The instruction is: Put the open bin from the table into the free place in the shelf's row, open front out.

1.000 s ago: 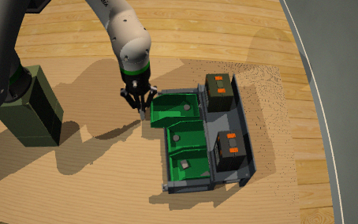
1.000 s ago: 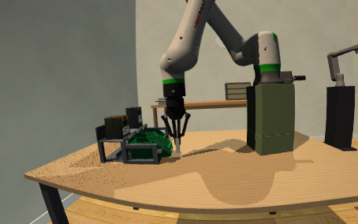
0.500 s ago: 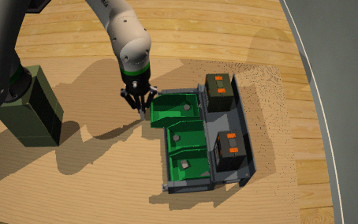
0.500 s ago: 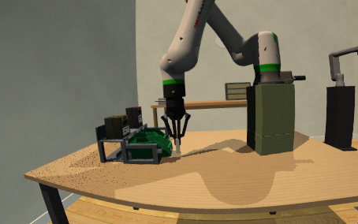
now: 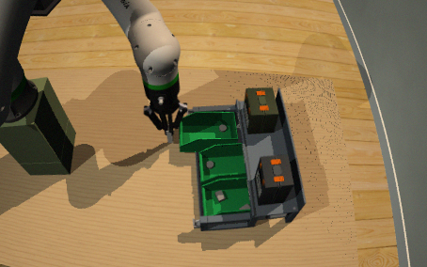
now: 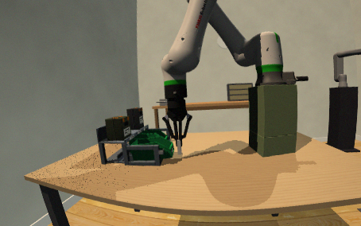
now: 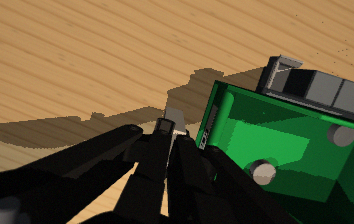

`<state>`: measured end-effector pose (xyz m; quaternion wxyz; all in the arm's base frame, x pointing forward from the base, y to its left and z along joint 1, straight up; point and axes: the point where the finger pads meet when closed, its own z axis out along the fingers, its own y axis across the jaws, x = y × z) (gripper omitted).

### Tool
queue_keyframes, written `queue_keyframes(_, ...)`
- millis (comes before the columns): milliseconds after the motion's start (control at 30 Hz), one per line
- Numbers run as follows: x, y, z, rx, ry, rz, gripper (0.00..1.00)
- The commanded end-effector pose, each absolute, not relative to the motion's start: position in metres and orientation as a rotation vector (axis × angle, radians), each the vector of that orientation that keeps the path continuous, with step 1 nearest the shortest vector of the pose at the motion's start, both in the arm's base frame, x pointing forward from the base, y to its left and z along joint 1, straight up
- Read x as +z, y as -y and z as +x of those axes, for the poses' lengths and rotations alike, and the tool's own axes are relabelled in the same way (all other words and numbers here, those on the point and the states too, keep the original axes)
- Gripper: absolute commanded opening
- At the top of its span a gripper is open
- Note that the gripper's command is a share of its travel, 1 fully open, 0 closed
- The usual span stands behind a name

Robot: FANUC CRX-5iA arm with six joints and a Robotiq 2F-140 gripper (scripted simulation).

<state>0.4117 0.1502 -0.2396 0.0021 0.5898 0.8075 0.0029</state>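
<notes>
The green bin (image 5: 208, 130) (image 7: 273, 145) at the far end of the row has its front end sticking out past the shelf's front, farther out than the other two bins. Two round grey parts show in it in the wrist view. Its rear end is toward the upper board. Whether it sits tilted on the lip is hard to tell. Two other green bins (image 5: 223, 162) (image 5: 226, 197) stand in the shelf (image 5: 226, 222) (image 6: 142, 162), each with a part inside. My gripper (image 5: 169, 137) (image 6: 180, 152) (image 7: 170, 121) is shut on a small light-grey piece, fingers down, low over the table just in front of the protruding bin's front.
Two dark cases with orange latches (image 5: 261, 110) (image 5: 275, 180) stand on the shelf's upper board (image 5: 260, 147) behind the bins. The shelf's grey end frame (image 7: 323, 92) runs beside the protruding bin. The robot's green pedestal (image 6: 277, 119) stands on the table, away from the shelf.
</notes>
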Motion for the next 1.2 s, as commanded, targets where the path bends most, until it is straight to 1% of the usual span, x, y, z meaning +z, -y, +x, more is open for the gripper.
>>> queue_keyframes(0,-0.239,-0.15,0.412,0.009,-2.533,1.85,0.0)
queue_keyframes(600,-0.239,-0.15,0.413,0.009,-2.533,1.85,0.0)
queue_keyframes(1167,-0.239,-0.155,0.426,0.009,-2.533,1.85,0.0)
